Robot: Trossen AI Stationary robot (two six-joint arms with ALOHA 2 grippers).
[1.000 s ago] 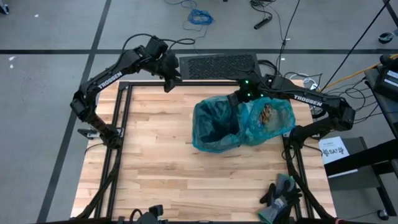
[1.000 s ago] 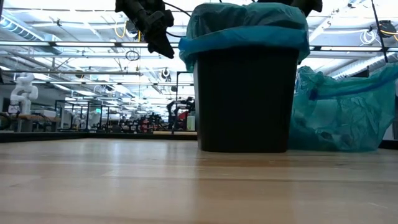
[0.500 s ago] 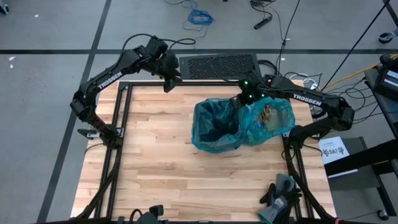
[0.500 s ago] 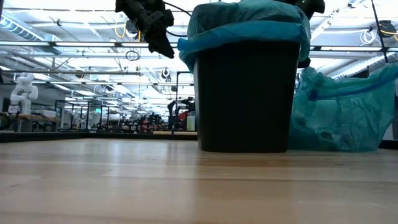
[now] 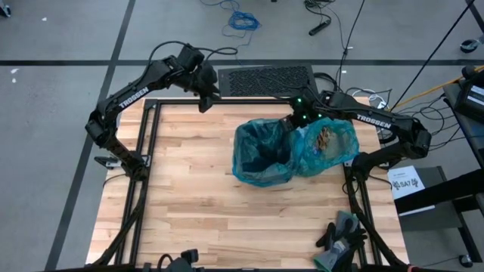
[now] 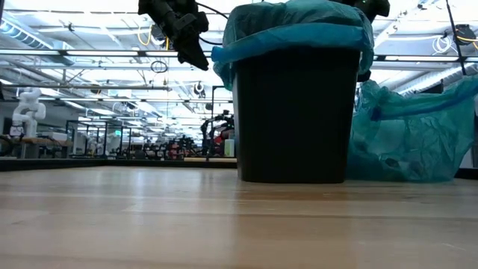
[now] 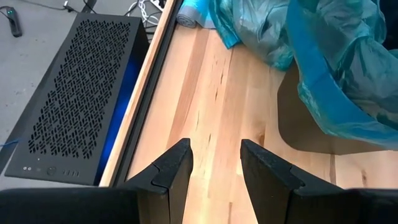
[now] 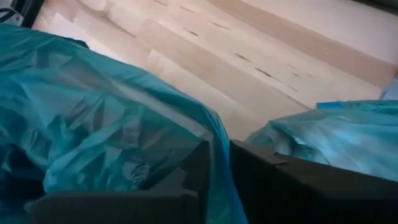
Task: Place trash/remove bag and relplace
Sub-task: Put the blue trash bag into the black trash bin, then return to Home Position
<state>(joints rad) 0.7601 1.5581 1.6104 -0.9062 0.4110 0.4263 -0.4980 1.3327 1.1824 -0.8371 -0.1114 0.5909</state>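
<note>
1. High view: a black bin (image 5: pixel 261 155) lined with a teal bag (image 5: pixel 243 147) stands on the wooden table (image 5: pixel 189 196); touching it on the right lies a filled teal bag (image 5: pixel 325 147), brown paper trash (image 5: pixel 325 136) showing through its top.
2. The right gripper (image 5: pixel 296 121) sits at the bin's rim between the two bags; its fingers (image 8: pixel 205 165) pinch a fold of the liner, nearly pressed together.
3. The left gripper (image 5: pixel 203 102) hangs over the table's far edge, fingers (image 7: pixel 174 168) spread, holding nothing.
4. Dark gloves (image 5: pixel 340 234) lie near the table's near right corner.

Two dark arms with white TROSSEN lettering, one showing green lights
</note>
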